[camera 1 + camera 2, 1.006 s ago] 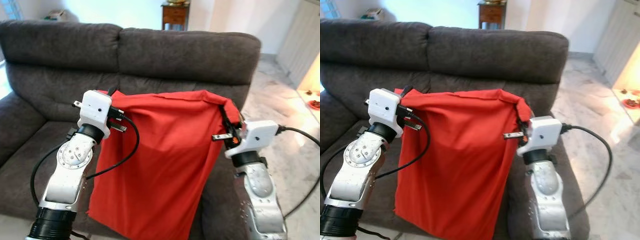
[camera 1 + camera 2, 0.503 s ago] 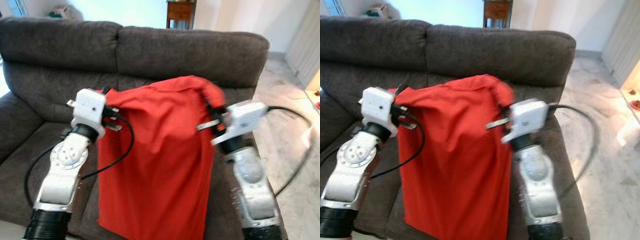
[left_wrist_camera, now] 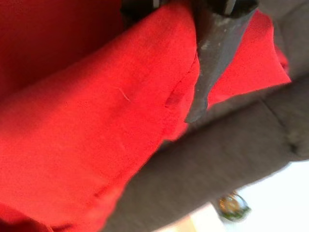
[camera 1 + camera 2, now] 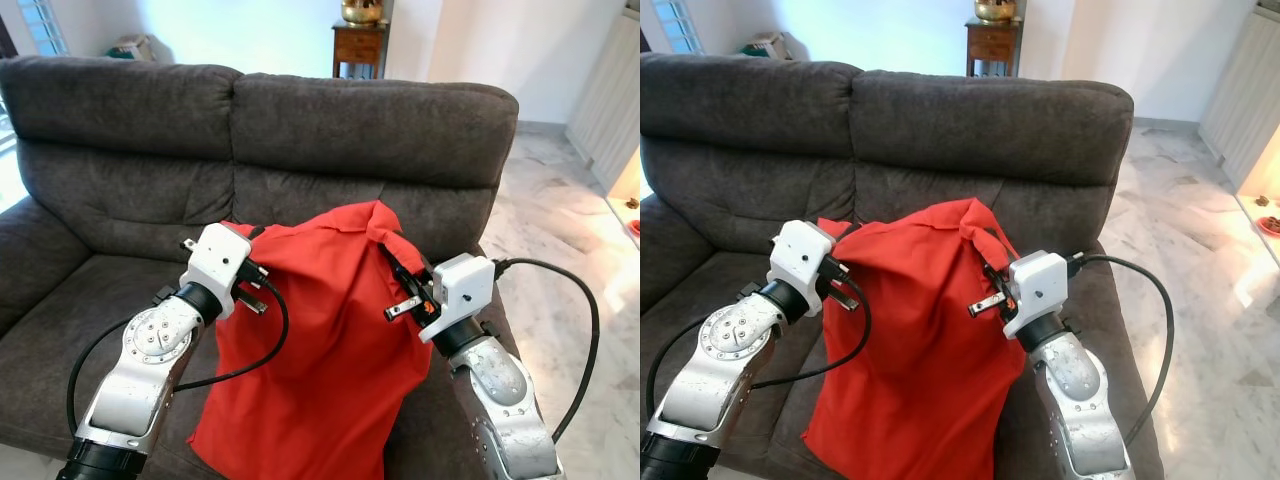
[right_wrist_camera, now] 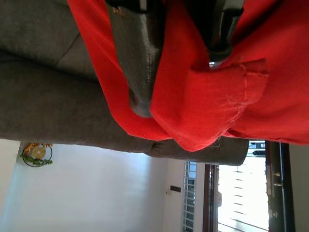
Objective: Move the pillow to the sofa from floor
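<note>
A red pillow (image 4: 320, 340) hangs in front of the dark grey sofa (image 4: 350, 130), over the right-hand seat, its lower end near the seat's front edge. My left gripper (image 4: 252, 272) is shut on the pillow's upper left edge. My right gripper (image 4: 395, 270) is shut on the upper right corner, which stands bunched up. In the left wrist view a black finger (image 3: 212, 53) presses on the red cloth (image 3: 96, 121). In the right wrist view both black fingers (image 5: 140, 63) pinch a fold of the red cloth (image 5: 203, 106).
The sofa's left seat (image 4: 80, 320) lies bare beside the pillow. Marble floor (image 4: 570, 230) runs along the sofa's right side. A small wooden side table (image 4: 358, 45) stands behind the sofa against the white wall.
Both grippers have come down and closer together with the pillow, which now hangs lower over the seat with its top bunched into a peak. The camera view has shifted too.
</note>
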You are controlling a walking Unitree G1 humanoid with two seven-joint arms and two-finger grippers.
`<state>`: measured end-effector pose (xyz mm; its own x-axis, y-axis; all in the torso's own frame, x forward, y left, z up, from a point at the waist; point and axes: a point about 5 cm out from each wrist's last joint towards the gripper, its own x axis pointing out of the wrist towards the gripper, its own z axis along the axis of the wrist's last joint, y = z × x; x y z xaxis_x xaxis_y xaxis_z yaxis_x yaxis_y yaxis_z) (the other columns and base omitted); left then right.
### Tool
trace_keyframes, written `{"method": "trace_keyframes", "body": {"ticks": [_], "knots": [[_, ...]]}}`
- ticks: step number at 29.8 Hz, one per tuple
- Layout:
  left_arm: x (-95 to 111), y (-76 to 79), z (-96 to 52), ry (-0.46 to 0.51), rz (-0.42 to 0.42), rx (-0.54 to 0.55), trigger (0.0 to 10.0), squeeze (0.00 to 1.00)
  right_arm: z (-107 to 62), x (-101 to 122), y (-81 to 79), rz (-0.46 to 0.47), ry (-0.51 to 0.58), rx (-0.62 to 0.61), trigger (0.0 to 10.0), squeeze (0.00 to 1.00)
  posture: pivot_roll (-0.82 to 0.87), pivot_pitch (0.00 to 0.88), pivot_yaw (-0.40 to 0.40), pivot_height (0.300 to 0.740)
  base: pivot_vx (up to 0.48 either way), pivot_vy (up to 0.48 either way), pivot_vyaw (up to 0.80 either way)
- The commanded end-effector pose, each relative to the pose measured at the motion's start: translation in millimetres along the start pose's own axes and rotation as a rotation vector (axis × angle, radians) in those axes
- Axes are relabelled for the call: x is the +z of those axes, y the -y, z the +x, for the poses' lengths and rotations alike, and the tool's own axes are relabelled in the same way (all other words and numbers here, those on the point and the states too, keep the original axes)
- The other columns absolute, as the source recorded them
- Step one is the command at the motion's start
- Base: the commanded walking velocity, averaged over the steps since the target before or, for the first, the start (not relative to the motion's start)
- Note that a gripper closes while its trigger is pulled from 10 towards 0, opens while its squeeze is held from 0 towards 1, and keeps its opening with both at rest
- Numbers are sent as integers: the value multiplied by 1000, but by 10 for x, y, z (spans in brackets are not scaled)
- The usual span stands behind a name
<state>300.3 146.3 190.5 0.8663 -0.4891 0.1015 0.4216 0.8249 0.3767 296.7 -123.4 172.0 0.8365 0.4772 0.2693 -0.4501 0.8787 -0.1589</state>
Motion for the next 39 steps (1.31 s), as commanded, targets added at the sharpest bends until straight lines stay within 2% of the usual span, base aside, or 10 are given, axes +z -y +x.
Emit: {"method": "trace_keyframes", "body": {"ticks": [1, 4, 8, 20, 21, 22, 23, 24, 25, 39], "knots": [[-40, 125, 4, -32, 14, -82, 10000, 0, -4, -34, -15, 8, -7, 9, 10000, 0, 27, 65, 22, 740, 0, 0, 0], [-67, 183, -1, -44, -1, -104, 10000, 0, -31, -69, -7, 17, -22, 3, 10000, 0, 22, 66, 24, 740, 0, 0, 0], [-144, 260, -25, -85, 48, -162, 10000, 0, -90, -160, 5, 19, -57, -6, 10000, 0, 23, 65, 24, 740, 0, 0, 0], [-153, 239, -27, -101, 41, -149, 10000, 0, -152, -260, 69, 37, -81, -62, 10000, 0, 22, 59, 26, 740, 0, 0, 0], [-157, 244, -27, -103, 40, -151, 10000, 306, -154, -263, 70, 40, -81, -64, 10000, 0, 22, 59, 26, 740, 0, 0, 0], [-159, 248, -28, -103, 39, -152, 10000, 306, -155, -264, 71, 43, -81, -65, 10000, 0, 22, 59, 26, 740, 0, 0, 0], [-161, 250, -29, -106, 39, -153, 10000, 984, -156, -264, 71, 44, -80, -66, 10000, 0, 21, 60, 26, 740, 0, 0, 0], [-161, 250, -29, -106, 39, -153, 10000, 984, -156, -264, 71, 44, -80, -66, 10000, 0, 21, 60, 26, 740, 0, 0, 0], [-160, 253, -28, -106, 35, -155, 10000, 1000, -157, -258, 71, 53, -74, -67, 10000, 1000, 20, 62, 26, 740, 0, 0, 0], [-142, 289, -9, -95, 29, -161, 10000, 1000, -121, -228, 50, 45, -48, -74, 10000, 1000, 20, 68, 26, 740, 0, 0, 0]]}}
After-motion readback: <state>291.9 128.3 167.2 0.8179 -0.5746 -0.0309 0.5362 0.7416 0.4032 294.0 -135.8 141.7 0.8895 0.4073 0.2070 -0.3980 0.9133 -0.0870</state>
